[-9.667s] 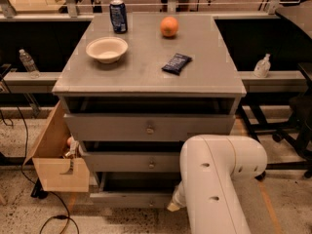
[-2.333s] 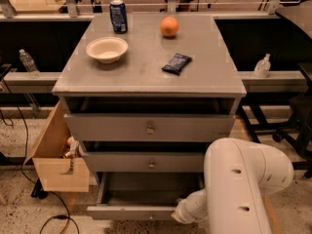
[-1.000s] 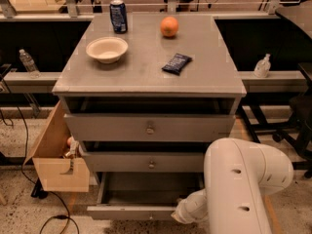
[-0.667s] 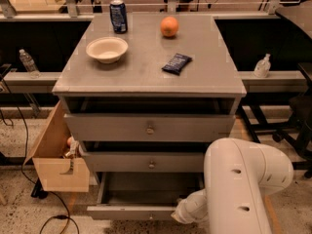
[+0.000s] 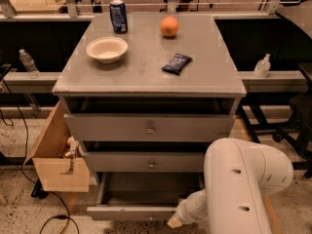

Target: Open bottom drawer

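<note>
The grey cabinet's bottom drawer (image 5: 131, 212) stands pulled out, its dark inside showing and its narrow front panel low in the camera view. Its knob is visible. My white arm (image 5: 243, 184) fills the lower right. My gripper (image 5: 176, 221) is at the right end of the drawer's front panel, mostly hidden behind the wrist. The middle drawer (image 5: 151, 162) and top drawer (image 5: 148, 128) sit above it, each with a small round knob.
On the cabinet top are a white bowl (image 5: 107, 48), a blue can (image 5: 117, 16), an orange (image 5: 169, 27) and a dark snack packet (image 5: 176, 63). A tan wooden box (image 5: 56, 155) leans at the cabinet's left. Bottles (image 5: 28, 62) stand on side rails. Cables lie on the floor at left.
Between 9.7 s and 2.3 s ago the bottom drawer slid out and my arm shifted right. Over the last second my gripper has been opening; nothing else has visibly moved.
</note>
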`<state>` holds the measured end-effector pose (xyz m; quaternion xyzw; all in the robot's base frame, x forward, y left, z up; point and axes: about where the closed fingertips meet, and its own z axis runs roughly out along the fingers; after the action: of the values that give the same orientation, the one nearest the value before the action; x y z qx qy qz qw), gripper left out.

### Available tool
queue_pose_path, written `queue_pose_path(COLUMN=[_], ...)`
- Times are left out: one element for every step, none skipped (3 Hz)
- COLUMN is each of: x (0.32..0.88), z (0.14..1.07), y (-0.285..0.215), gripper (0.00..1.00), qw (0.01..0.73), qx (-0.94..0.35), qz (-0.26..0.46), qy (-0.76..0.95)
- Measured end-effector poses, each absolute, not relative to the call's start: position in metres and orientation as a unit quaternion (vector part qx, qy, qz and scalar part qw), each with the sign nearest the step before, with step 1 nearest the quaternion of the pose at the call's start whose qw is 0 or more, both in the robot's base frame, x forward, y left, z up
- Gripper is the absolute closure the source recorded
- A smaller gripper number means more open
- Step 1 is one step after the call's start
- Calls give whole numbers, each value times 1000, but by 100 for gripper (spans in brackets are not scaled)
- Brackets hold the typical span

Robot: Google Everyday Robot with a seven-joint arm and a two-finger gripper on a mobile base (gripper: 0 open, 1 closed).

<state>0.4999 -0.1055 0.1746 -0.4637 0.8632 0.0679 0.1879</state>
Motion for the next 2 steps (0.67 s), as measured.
queue_pose_path(x=[500,502], z=[175,179], y=[-105,-103], gripper=[0,0], qw=[188,192], qx=[-464,-470], qz=[68,67], qy=[863,859])
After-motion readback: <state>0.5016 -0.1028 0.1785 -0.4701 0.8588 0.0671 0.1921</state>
